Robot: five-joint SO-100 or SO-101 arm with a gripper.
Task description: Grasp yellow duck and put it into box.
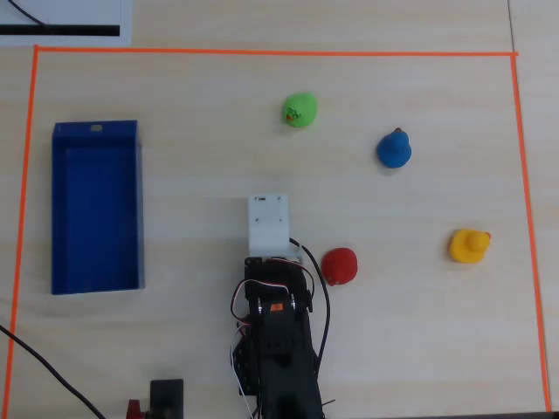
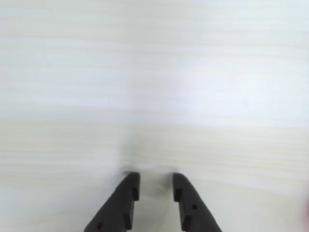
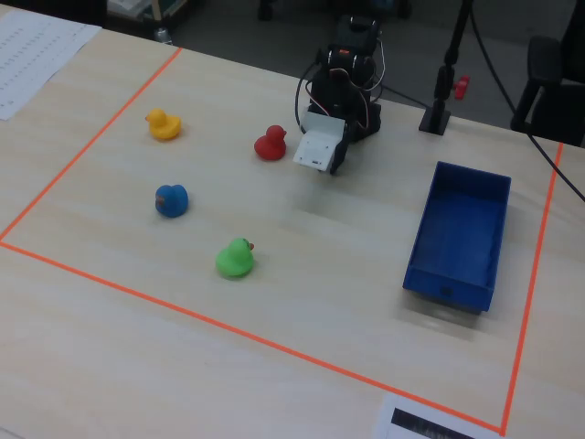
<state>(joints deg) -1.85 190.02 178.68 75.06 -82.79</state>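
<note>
The yellow duck (image 1: pixel 469 245) sits on the light wood table at the right of the overhead view and at the far left of the fixed view (image 3: pixel 164 124). The deep-blue box (image 1: pixel 96 207) lies empty at the left of the overhead view and at the right of the fixed view (image 3: pixel 457 233). My gripper (image 2: pixel 156 181) points down at bare table near the middle, far from both. Its jaws stand a little apart with nothing between them. In the overhead view the white wrist block (image 1: pixel 267 223) hides the jaws.
A red duck (image 1: pixel 339 265) sits just right of the arm. A green duck (image 1: pixel 300 110) and a blue duck (image 1: pixel 394 149) sit farther out. Orange tape (image 1: pixel 262 52) frames the work area. Cables and a black stand (image 3: pixel 437 117) lie beside the arm.
</note>
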